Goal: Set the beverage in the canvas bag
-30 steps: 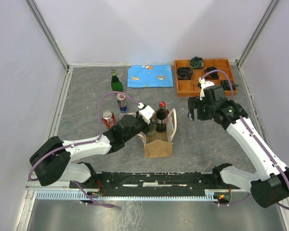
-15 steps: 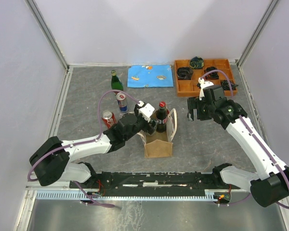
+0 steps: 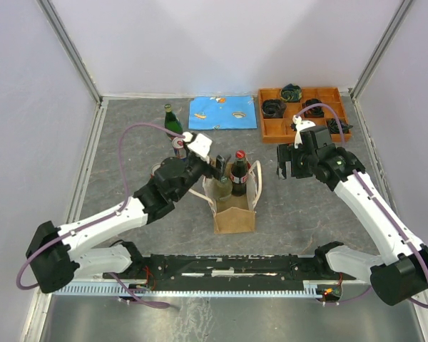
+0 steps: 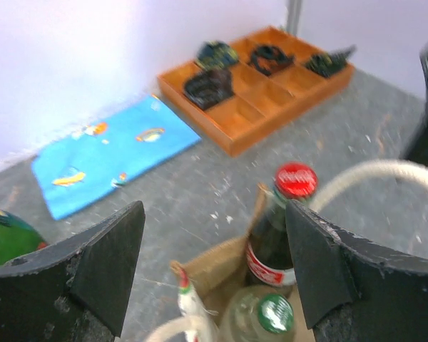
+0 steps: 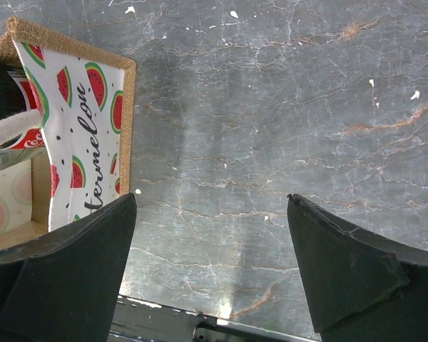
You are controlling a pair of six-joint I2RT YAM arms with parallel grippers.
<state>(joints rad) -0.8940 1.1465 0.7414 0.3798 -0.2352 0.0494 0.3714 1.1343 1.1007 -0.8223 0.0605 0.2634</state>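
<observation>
**Top external view.** The tan-brown rectangular canvas bag stands upright at table centre and has cream rope loop handles. Two beverages stand inside it. One is a dark glass cola bottle with a red cap. The other is a clear bottle with a green cap, at the cola bottle's 8 o'clock. The left gripper hangs over the bag mouth near its 11 o'clock corner, jaws apart and empty. The right gripper hangs at the bag's 2 o'clock, apart from it. Seen from the bag:
- A flat blue printed cloth lies at 12 o'clock.
- An orange compartment tray sits at 1 o'clock.
- A green glass bottle stands at 11 o'clock.

**Left wrist view (blurred).** The black fingers are spread wide with nothing between them. Both bottles stand upright below the gap, inside the bag's brown woven rim. One rope handle arcs at 3 o'clock.

**Right wrist view.** The black wedge-shaped fingers are spread and empty over the grey marbled table top. The bag occupies the 9 o'clock edge. Its outer side is white with a watermelon-slice print and black script lettering, and its rim is coarse weave.
</observation>
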